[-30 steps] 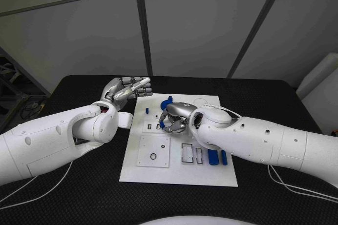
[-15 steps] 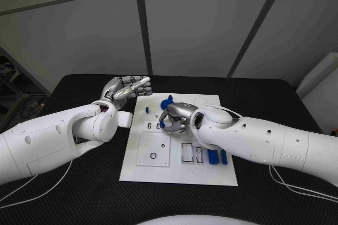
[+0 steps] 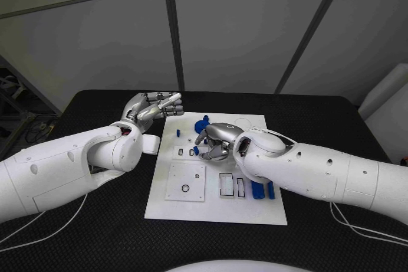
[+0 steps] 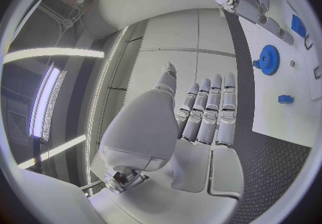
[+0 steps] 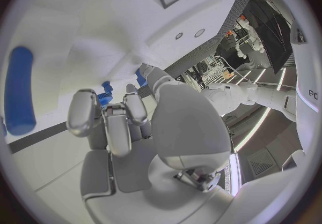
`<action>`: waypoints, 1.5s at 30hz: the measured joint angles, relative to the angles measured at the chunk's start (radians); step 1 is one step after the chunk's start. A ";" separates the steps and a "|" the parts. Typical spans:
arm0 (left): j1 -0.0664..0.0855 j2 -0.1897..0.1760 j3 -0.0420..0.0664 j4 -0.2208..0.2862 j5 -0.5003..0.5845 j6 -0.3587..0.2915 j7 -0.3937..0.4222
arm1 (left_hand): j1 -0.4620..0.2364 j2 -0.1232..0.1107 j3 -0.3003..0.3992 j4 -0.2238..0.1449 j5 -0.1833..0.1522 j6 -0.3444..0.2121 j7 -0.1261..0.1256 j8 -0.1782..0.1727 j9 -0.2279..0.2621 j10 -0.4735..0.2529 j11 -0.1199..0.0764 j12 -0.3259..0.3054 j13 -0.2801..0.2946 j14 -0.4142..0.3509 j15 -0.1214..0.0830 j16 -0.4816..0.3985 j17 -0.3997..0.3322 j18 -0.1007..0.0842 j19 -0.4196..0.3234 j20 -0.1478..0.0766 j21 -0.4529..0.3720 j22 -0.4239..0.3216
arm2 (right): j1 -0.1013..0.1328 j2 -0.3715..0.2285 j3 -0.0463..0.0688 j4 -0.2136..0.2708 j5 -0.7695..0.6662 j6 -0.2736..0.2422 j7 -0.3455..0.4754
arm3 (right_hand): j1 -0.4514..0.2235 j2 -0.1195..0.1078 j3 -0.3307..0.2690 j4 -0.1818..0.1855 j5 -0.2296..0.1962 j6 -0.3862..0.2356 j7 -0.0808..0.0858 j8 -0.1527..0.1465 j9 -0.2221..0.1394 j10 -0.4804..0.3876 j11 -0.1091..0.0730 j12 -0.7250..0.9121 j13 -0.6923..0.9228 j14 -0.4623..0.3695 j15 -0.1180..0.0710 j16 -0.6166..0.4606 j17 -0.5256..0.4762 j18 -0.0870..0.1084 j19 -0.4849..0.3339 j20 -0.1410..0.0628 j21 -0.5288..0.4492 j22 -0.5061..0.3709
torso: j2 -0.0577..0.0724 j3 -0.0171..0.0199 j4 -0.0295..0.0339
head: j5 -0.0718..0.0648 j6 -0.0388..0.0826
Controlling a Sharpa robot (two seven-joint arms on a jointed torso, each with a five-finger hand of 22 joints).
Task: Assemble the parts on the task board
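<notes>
The left hand hovers beyond the task board's far left corner, fingers straight and together, holding nothing. Over the board's middle, the right hand curls around a small blue part.

A black counter with a finely textured surface carries a single white task board, a rectangular plate lying flat near the counter's middle with its long sides running from the near edge toward the far edge. The board sits well inside all four counter edges, with dark counter showing on every side of it. Thin white cables trail across the counter near its right and left near corners.
</notes>
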 measured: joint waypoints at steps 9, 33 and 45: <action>0.000 -0.003 0.000 -0.004 -0.007 0.000 -0.002 | 0.000 0.000 0.000 -0.006 0.000 0.000 0.000 0.000 0.000 0.000 0.000 0.000 0.000 0.000 0.000 0.000 0.000 0.000 0.000 0.000 0.000 -0.001 | 0.000 -0.027 0.000 0.028 0.023 -0.122 0.055 | 0.000 0.000 -0.003 -0.003 0.000 0.000 0.000 0.000 0.000 0.000 0.000 0.000 0.003 0.000 0.000 0.000 0.000 0.000 0.000 0.000 0.000 0.003 | 0.000 -0.0003 0.0000 | 0.002 0.002; 0.060 -0.040 0.001 -0.056 -0.374 0.194 -0.378 | -0.148 0.055 -0.093 0.074 0.008 0.221 -0.141 0.125 0.075 0.388 -0.176 0.403 0.265 0.487 -0.197 0.928 0.806 -0.001 0.445 -0.192 0.470 0.323 | 0.030 -0.312 0.056 0.254 0.352 -0.130 0.288 | 0.004 0.018 -0.025 0.014 0.014 0.074 -0.023 0.051 0.029 -0.007 -0.015 -0.012 -0.021 -0.002 -0.006 -0.046 0.001 0.000 -0.052 -0.009 -0.051 -0.079 | -0.020 0.0019 -0.0073 | 0.010 0.005; 0.137 0.011 -0.005 -0.057 -0.647 0.339 -0.723 | -0.218 0.080 -0.158 0.172 0.007 0.204 -0.164 0.241 0.225 0.347 -0.197 0.924 0.824 0.495 -0.217 1.185 1.161 -0.130 0.574 -0.223 1.013 1.007 | 0.055 -0.332 0.090 0.183 0.558 -0.142 0.317 | 0.008 0.022 -0.025 0.014 0.023 0.074 -0.023 0.051 0.030 -0.029 -0.022 -0.041 -0.055 0.000 -0.008 -0.062 0.000 0.000 -0.070 -0.016 -0.070 -0.115 | -0.031 0.0114 -0.0064 | 0.018 0.000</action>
